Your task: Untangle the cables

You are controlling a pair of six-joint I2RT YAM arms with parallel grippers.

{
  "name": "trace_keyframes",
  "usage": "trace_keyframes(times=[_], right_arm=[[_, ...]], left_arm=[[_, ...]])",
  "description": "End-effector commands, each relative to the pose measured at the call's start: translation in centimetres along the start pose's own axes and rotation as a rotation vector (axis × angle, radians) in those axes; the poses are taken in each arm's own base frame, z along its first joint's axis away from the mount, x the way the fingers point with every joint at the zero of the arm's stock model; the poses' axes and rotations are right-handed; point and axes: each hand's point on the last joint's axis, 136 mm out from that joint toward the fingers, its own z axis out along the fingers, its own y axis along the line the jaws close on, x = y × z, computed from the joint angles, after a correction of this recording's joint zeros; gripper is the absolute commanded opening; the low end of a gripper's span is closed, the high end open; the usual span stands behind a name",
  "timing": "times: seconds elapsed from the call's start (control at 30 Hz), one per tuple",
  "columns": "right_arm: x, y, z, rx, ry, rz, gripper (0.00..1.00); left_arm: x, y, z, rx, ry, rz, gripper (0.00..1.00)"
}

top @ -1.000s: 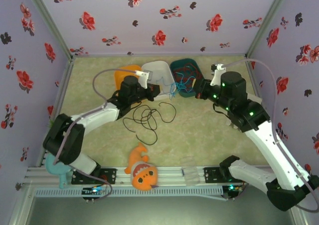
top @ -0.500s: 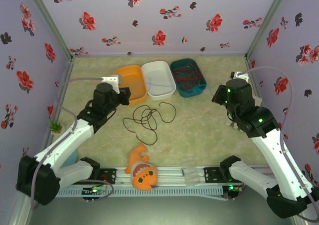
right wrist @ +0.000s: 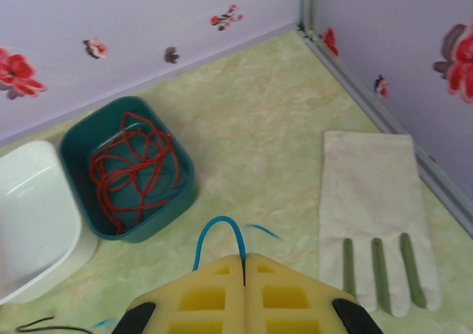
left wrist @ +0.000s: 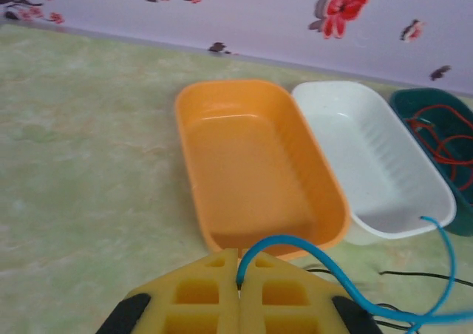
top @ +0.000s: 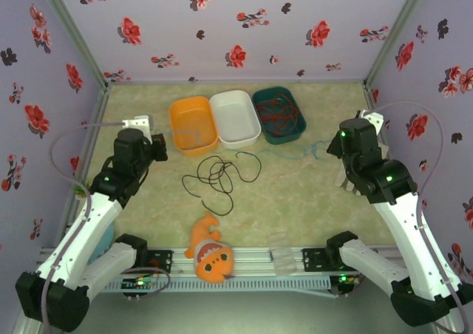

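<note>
The light blue cable (top: 311,154) runs thinly across the table in front of the bins, between my two grippers. My left gripper (top: 160,148) is shut on one end of it, and the blue cable (left wrist: 297,243) arcs out of the closed yellow fingers (left wrist: 199,290) of the left gripper (left wrist: 239,256). My right gripper (top: 332,145) is shut on the other end, where the blue cable (right wrist: 219,224) loops up from the right gripper (right wrist: 244,258). The red cable (top: 279,112) lies bundled in the teal bin (top: 295,132). The black cable (top: 217,176) rests in loose loops on the table's middle.
An orange bin (top: 194,124) and a white bin (top: 235,117) stand beside the teal one at the back. A white glove (right wrist: 373,216) lies by the right wall. An orange fish toy (top: 211,254) sits at the near edge, and a small plant (top: 80,187) by the left wall.
Both arms have drawn apart from the bins, the left going left and the right going right. The blue cable was bunched between the grippers and now stretches between them.
</note>
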Motion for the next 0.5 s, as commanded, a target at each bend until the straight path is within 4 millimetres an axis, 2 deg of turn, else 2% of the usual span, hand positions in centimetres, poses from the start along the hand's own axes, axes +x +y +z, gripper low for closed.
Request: trace_keyframes(times=[0.0,0.17,0.37,0.47], right_arm=[[-0.2,-2.4,-0.4,0.102,-0.016,0.018,0.0],[0.0,-2.6,-0.2,0.105,-0.003,0.017,0.0],[-0.4,-5.3,-0.8,0.234,-0.027,0.001,0.0],[-0.2,-6.2,-0.6,0.269,-0.021,0.009,0.0]], left_arm=[[-2.1,1.6,-1.1,-0.067,-0.028,0.019,0.0],[-5.1,1.1,-2.2,-0.067,-0.077,0.072,0.0],[-8.4,5.2,-3.5,-0.241,-0.104,0.047,0.0],[-10.0,6.3,-4.1,-0.271,-0.134,0.021,0.0]])
